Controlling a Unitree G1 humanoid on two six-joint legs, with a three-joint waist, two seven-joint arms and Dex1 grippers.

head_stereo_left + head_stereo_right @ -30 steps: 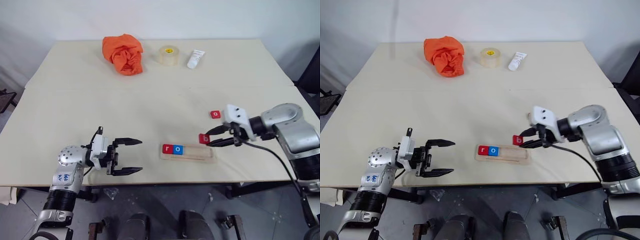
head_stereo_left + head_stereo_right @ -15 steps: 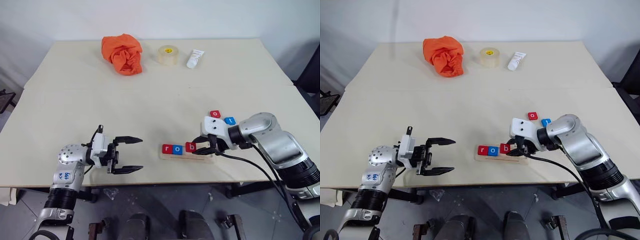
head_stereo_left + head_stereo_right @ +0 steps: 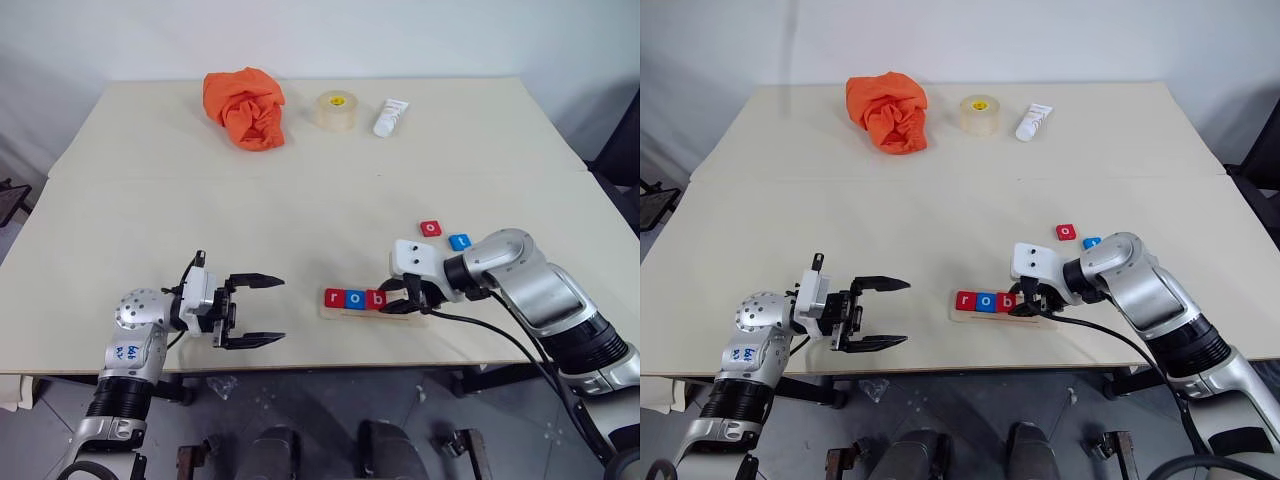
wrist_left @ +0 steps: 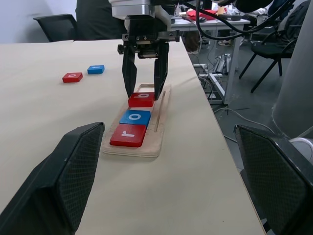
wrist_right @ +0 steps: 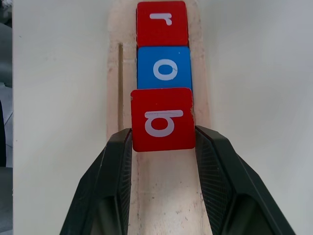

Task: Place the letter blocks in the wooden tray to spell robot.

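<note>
Three tiles now sit in line, because my right gripper (image 5: 163, 147) has carried the red b block (image 5: 163, 119) from above the worktop's right side down into the wooden tray (image 4: 146, 147), where a second ago only the red r block (image 5: 162, 23) and the blue o block (image 5: 164, 69) lay. Its fingers (image 5: 110, 186) pinch the b by its two sides, the tile touching the blue o and looking a shade skewed, so I judge it not yet released or squared up. My left gripper (image 3: 250, 312) hangs spread and empty over the near worktop (image 3: 300, 200), unmoved. That puts "rob" in place; the loose red o block (image 3: 431, 228) and blue t block (image 3: 459, 241) lie together beyond the tray's right end.
</note>
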